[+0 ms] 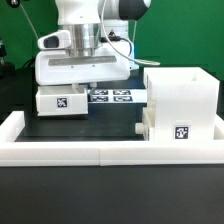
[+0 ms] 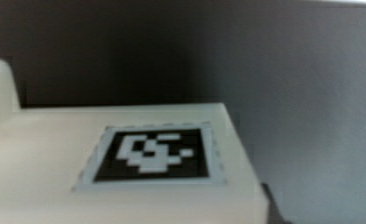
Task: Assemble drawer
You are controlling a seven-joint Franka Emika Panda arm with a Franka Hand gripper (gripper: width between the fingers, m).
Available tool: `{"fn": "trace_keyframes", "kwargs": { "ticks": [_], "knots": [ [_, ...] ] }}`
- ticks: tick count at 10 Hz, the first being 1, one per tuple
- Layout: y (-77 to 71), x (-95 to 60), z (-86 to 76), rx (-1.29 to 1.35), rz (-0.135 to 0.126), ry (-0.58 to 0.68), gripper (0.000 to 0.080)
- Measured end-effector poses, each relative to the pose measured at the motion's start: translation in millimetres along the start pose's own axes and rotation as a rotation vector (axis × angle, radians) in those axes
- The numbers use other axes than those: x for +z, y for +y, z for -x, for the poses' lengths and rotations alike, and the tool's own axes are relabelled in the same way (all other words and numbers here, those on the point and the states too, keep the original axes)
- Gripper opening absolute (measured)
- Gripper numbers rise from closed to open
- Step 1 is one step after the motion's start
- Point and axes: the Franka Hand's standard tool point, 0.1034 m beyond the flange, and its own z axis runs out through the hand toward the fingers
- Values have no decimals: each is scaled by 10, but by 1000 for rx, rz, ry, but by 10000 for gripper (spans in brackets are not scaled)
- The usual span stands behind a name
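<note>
A small white drawer tray [image 1: 60, 100] with a black-and-white tag on its near face sits on the black surface at the exterior view's left. My gripper [image 1: 88, 88] is lowered right onto its top edge, and the tray's wall hides the fingertips. The wrist view is blurred and filled by the tray's white face and tag [image 2: 153, 152]; no fingers show there. The tall white housing [image 1: 180, 95] stands at the exterior view's right, with a tag low on its front. A second small white tray [image 1: 150, 122] sits against the housing's lower left side.
The marker board [image 1: 112, 97] lies flat between the tray and the housing. A long low white wall [image 1: 100, 152] borders the near edge of the black surface, with side walls at both ends.
</note>
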Motion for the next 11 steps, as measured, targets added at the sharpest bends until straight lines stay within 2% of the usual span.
{"fn": "trace_keyframes", "kwargs": {
  "ticks": [2, 4, 8, 11],
  "knots": [
    [-30, -76, -53, -86, -6, -3, 41],
    [-93, -165, -183, -151, -40, -39, 41],
    [-78, -131, -198, -183, -34, -30, 42],
    [-112, -48, -309, -358, -30, -21, 42]
  ]
}}
